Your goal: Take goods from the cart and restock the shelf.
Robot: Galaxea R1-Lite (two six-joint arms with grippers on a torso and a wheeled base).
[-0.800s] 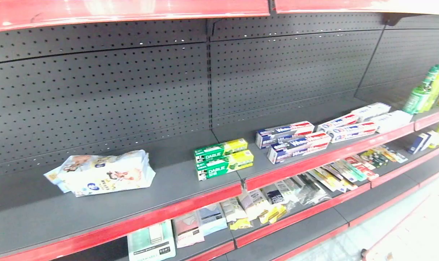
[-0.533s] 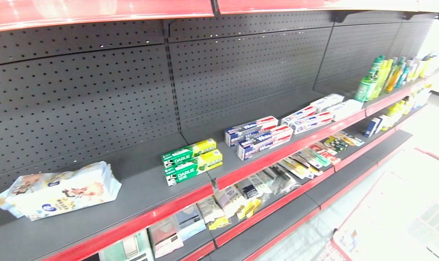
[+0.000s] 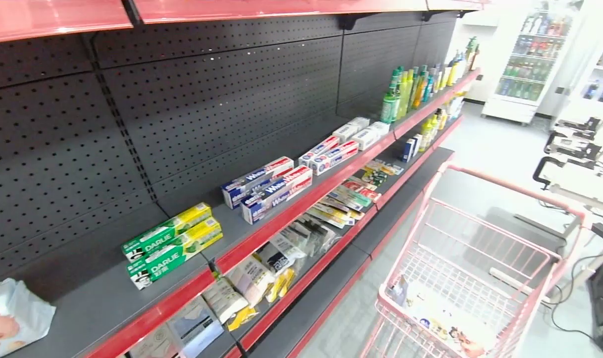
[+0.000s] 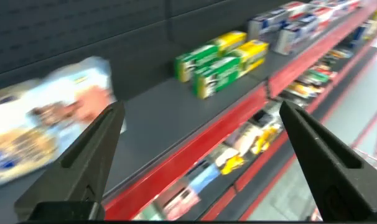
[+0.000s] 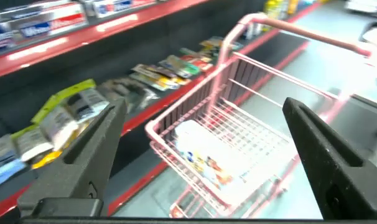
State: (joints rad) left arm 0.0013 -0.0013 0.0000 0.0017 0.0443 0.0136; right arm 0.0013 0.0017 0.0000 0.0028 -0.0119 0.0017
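Pink wire cart (image 3: 510, 188) stands in the aisle beside the shelf (image 3: 97, 293), glossy packets (image 3: 446, 325) in its basket. Matte dark board, red lip, open stretch beside green cartons (image 3: 172, 243). Left tool (image 4: 198, 118) and right tool (image 5: 204, 118) are splayed wide, holding nothing.

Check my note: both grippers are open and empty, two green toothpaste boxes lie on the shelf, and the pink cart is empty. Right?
Not quite. The pink cart is not empty: printed white goods lie on its floor, as the head view shows. The rest stands: left gripper and right gripper open and empty, two green toothpaste boxes on the shelf.
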